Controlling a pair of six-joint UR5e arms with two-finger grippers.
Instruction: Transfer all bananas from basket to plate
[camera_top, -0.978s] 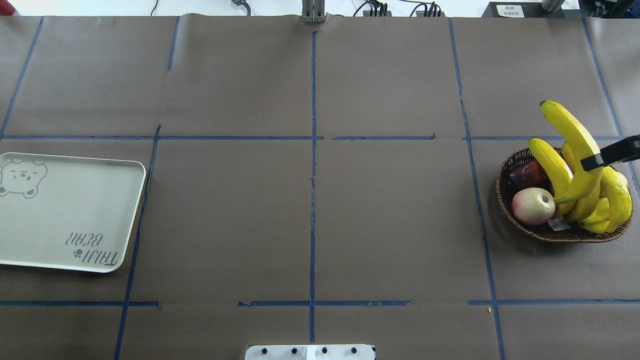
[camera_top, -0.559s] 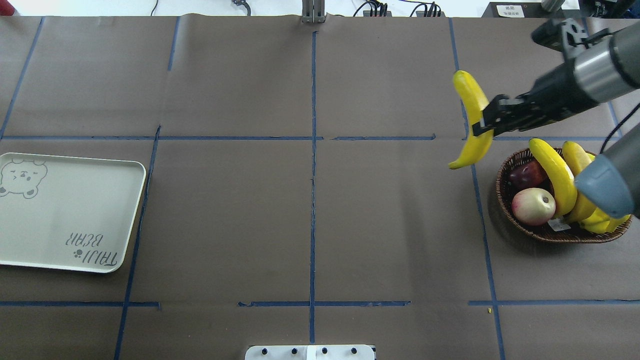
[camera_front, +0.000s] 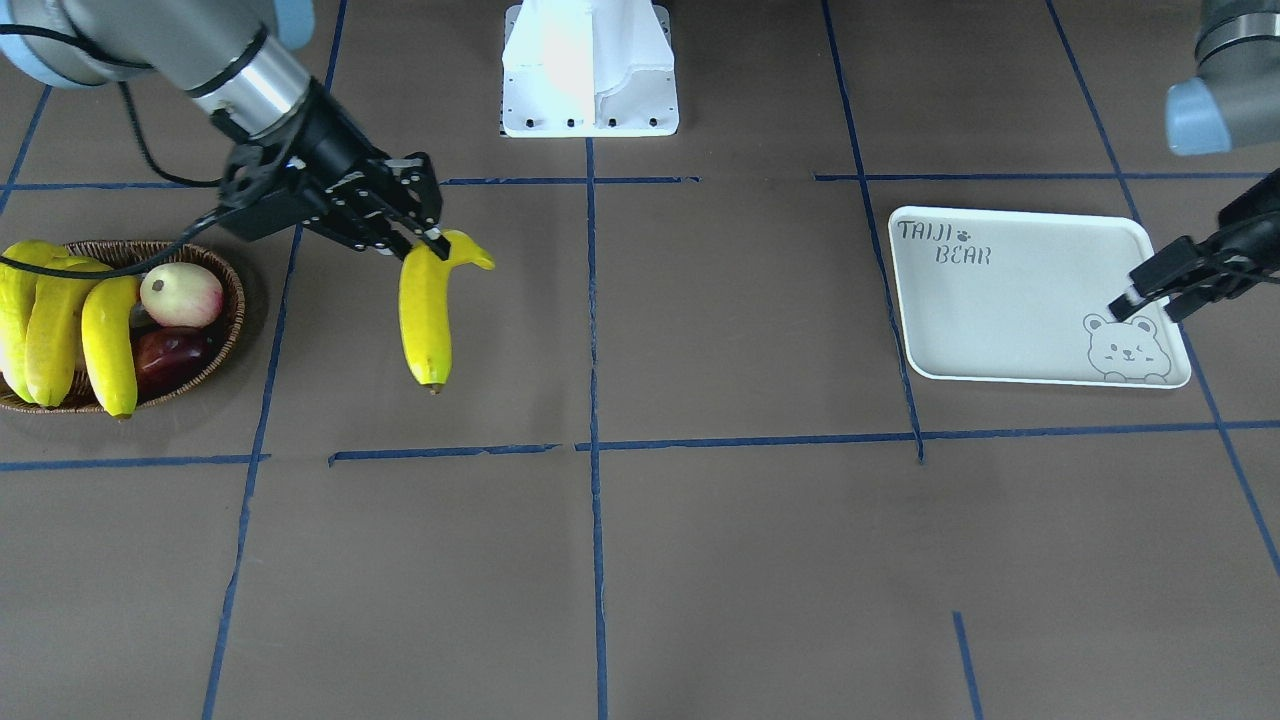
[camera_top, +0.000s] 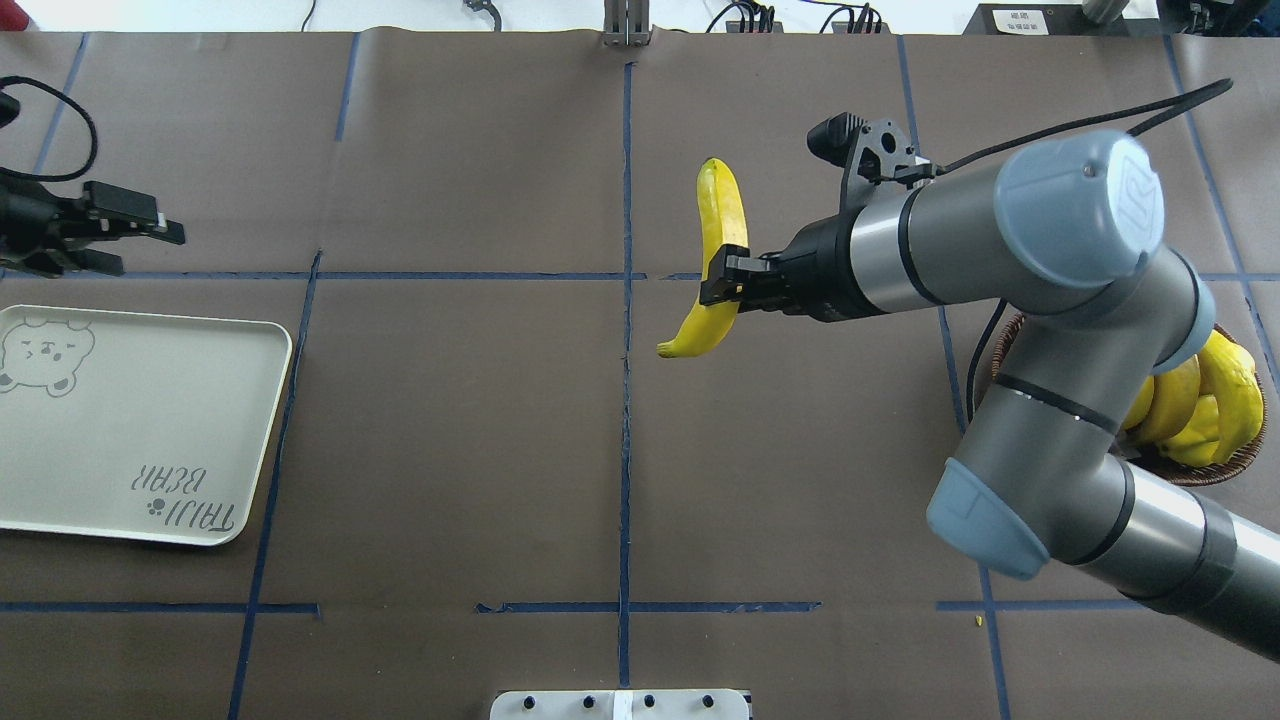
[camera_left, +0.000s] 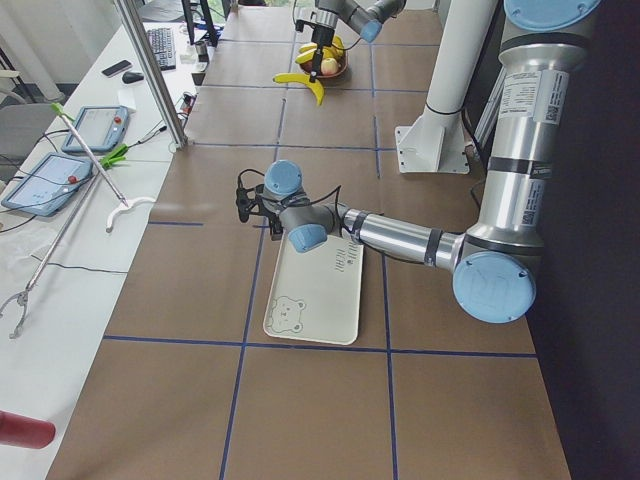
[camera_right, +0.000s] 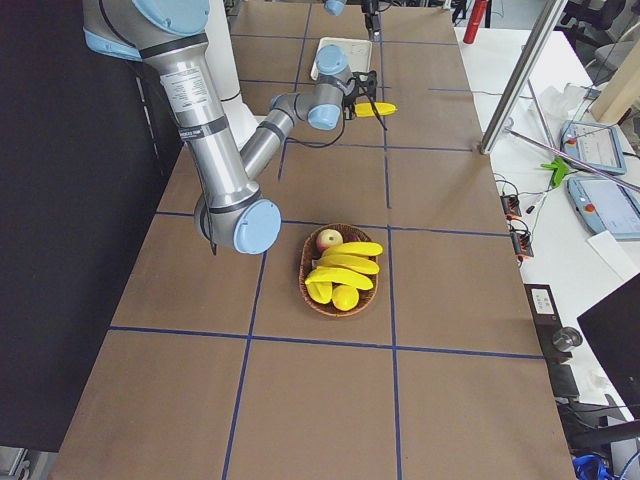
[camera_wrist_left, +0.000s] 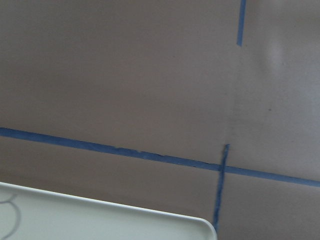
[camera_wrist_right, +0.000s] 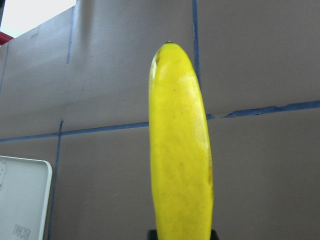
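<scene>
My right gripper is shut on a long yellow banana and holds it above the table just right of the centre line; it also shows in the front view and fills the right wrist view. Three more bananas lie in the brown wicker basket at the table's right end; my right arm hides most of it from overhead. The white bear plate lies bare at the left end. My left gripper is open and empty just beyond the plate's far edge.
A pink-cream apple and a dark red fruit lie in the basket, with stubby yellow-green fruits beside the bananas. Blue tape lines cross the brown table. The robot's white base stands at the near middle edge.
My right gripper carried the banana leftward to near the table's centre line. My left gripper came into view beyond the plate.
</scene>
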